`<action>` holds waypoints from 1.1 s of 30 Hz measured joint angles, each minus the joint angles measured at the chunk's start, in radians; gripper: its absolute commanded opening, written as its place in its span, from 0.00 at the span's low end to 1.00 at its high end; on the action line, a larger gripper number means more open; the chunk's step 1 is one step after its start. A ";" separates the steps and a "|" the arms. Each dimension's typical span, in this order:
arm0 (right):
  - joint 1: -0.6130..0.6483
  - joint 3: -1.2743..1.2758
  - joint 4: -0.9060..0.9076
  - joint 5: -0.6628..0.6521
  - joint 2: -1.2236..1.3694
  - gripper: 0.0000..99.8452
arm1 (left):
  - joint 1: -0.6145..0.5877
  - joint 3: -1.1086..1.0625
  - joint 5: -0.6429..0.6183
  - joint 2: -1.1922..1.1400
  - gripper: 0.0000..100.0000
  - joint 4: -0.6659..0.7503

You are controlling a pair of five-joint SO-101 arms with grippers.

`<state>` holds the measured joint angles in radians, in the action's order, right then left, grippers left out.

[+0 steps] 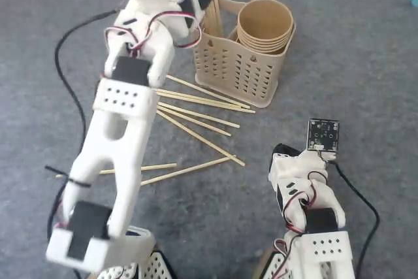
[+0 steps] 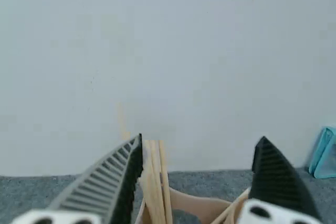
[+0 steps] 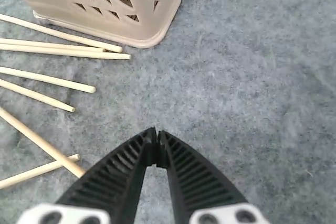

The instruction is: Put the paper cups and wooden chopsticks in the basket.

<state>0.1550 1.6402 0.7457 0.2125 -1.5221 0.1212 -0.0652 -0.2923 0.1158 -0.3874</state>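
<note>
Paper cups: nested in one stack, upright inside the basket, at one end of it.
Standing chopsticks: on end in the basket's opposite end, leaning up past the rim.
Loose chopsticks: several, flat on the grey mat, the nearest touching or just beside the basket's base, the rest fanned outward from the basket, two lying well apart from it.
Left gripper: over the basket, above the standing chopsticks; jaws spread wide, the sticks rising between them close against one jaw, not pinched.
Right gripper: low over the mat, apart from the basket, near the loose chopsticks' outer ends; jaws pressed together at the tips.
</note>
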 measured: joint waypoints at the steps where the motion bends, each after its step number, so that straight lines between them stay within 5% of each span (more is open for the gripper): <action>1: 0.000 0.000 0.000 0.000 0.000 0.01 | 0.000 0.000 0.000 0.028 0.30 -0.041; 7: 0.000 0.000 0.000 0.000 0.000 0.01 | -0.043 0.000 0.000 0.222 0.20 -0.322; 15: 0.000 0.023 0.000 0.000 -0.002 0.01 | -0.262 -0.041 0.000 0.411 0.18 -0.950; 21: 0.000 0.023 0.000 0.000 -0.002 0.01 | -0.439 -0.351 0.043 0.416 0.18 -1.034; 24: 0.000 0.023 0.000 0.000 -0.002 0.01 | -0.466 -0.497 0.244 0.416 0.18 -1.020; 30: 0.000 0.023 0.000 0.000 -0.002 0.01 | -0.476 -0.660 0.856 0.416 0.18 -1.003; 33: 0.000 0.023 0.000 0.000 -0.002 0.01 | -0.477 -0.735 1.005 0.416 0.18 -0.916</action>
<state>0.1550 1.6632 0.7457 0.2125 -1.5236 -0.3560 -0.8002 0.7127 0.5317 -1.3034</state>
